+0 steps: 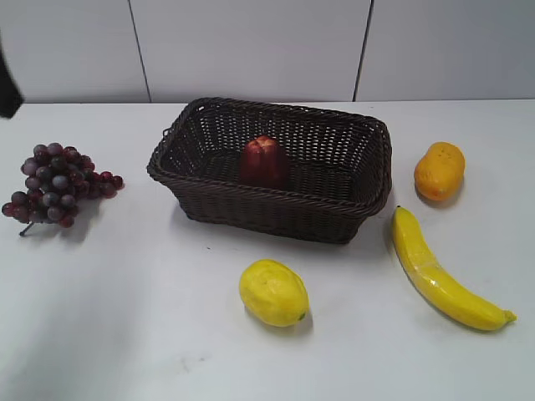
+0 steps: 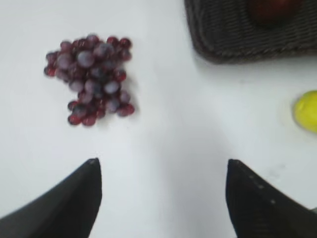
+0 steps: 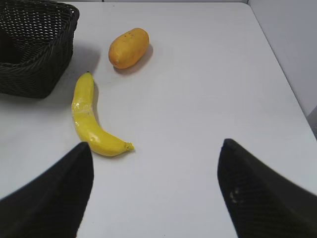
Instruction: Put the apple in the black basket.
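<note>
1. Left gripper (image 2: 161, 198) spread wide, holding nothing, above bare table (image 1: 125, 334) near the left edge; right gripper (image 3: 156, 193) also spread and unloaded, toward the right edge.
2. Lemon (image 1: 273, 292) nearest the front edge; banana (image 1: 439, 271) right of it.
3. Grapes (image 1: 57, 184) by the left edge; orange fruit (image 1: 439, 170) on the right.
4. Basket (image 1: 276, 213) mid-table toward the back edge; apple (image 1: 264, 161) sits inside on its floor, touching no gripper. Task looks done.
5. Apple likely stiff, light, glossy so slippery; grip across its widest middle.
</note>
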You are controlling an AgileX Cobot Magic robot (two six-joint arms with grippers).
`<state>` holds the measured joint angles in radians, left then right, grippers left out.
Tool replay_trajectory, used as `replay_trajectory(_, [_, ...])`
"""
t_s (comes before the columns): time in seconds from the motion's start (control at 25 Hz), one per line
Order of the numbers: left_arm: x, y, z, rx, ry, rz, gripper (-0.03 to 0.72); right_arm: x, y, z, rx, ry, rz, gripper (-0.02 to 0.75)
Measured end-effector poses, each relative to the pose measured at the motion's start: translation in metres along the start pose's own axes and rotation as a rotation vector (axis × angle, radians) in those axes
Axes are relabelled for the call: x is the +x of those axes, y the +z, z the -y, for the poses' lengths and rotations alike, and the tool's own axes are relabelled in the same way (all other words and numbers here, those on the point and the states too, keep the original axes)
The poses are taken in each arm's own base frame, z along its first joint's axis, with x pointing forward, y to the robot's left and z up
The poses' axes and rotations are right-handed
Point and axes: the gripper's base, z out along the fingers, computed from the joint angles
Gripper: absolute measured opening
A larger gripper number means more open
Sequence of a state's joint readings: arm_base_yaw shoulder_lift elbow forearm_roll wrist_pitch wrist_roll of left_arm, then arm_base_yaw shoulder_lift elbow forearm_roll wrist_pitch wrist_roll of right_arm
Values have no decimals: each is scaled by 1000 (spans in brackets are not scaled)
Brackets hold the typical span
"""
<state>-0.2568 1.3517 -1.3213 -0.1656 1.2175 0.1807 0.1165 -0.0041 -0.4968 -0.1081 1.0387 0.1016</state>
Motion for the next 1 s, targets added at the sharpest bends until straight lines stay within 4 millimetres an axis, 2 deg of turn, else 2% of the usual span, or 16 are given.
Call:
replay_trajectory(0.24, [86,-17,-9,-54,-118,23,580,0,0,0,0,0,0,588])
replay_trajectory(0.32, [110,-24,-6,-79,-139,86,580,0,0,0,0,0,0,588])
replay_trajectory(0.56, [179,-27,8,-123,-204,222,580,0,0,0,0,0,0,588])
replay_trajectory(0.76, [227,-30,25,-140,-185,331,580,0,0,0,0,0,0,588])
replay_trajectory(1.0, [266,-35,37,-182,-144,488,559,0,0,0,0,0,0,588])
